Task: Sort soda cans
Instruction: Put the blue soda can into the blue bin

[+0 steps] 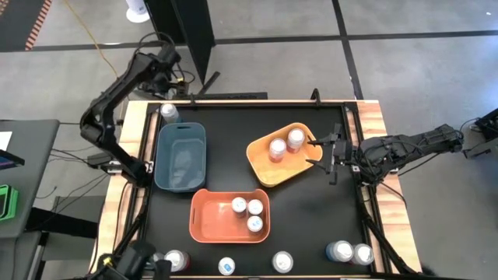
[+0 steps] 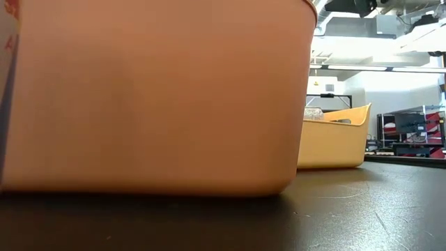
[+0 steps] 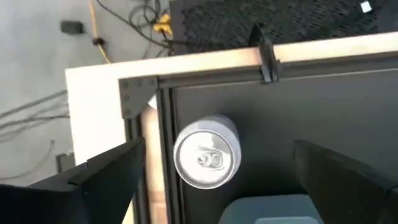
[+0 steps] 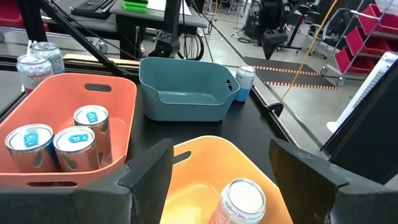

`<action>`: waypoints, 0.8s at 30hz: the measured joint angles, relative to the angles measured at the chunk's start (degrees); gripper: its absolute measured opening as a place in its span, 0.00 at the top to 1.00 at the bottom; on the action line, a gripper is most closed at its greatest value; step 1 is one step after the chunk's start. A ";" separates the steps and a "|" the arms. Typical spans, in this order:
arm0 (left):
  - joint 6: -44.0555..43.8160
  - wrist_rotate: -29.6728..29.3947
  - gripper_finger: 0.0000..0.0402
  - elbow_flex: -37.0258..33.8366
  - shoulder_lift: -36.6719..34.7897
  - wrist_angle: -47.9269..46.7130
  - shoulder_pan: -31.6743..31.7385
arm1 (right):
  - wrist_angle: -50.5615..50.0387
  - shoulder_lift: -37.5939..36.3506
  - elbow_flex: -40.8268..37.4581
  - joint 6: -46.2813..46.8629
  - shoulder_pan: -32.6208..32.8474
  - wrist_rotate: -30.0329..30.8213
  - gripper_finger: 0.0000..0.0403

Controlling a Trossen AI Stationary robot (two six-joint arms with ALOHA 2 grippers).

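**Hovering over a lone can at the bench corner**

Hanging above the far left corner of the black bench, the left claw stands released, its two dark fingers spread wide to either side of a small silver-topped metal soda can that sits upright directly beneath it. Neither finger touches the can. Just beside the can, on the claw's near side, lies the blue rectangular plastic bin, which looks empty.

The right claw waits at the rim of the yellow plastic bin, its fingers parted and holding nothing; two pink-bodied cans stand in that bin just ahead of it. Three blue-labelled cans stand in the orange plastic bin, and several unsorted cans wait along the near edge of the bench, well apart from both claws.

The corner can probably handles as a light, stiff but thin-walled cylinder, smooth and apt to slip or dent under a hard squeeze. The sound hold seems to be across the round body below the rim, fingers on opposite sides, pressure moderate, the can kept upright.
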 joint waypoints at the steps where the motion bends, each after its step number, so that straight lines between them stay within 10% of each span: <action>1: 0.09 0.78 0.00 0.00 0.30 -0.25 0.51 | 0.00 0.00 0.00 -0.29 0.00 0.00 0.30; 24: -0.22 3.82 0.00 -5.77 1.67 -2.21 1.40 | -0.82 0.02 0.00 1.66 2.64 -0.04 0.30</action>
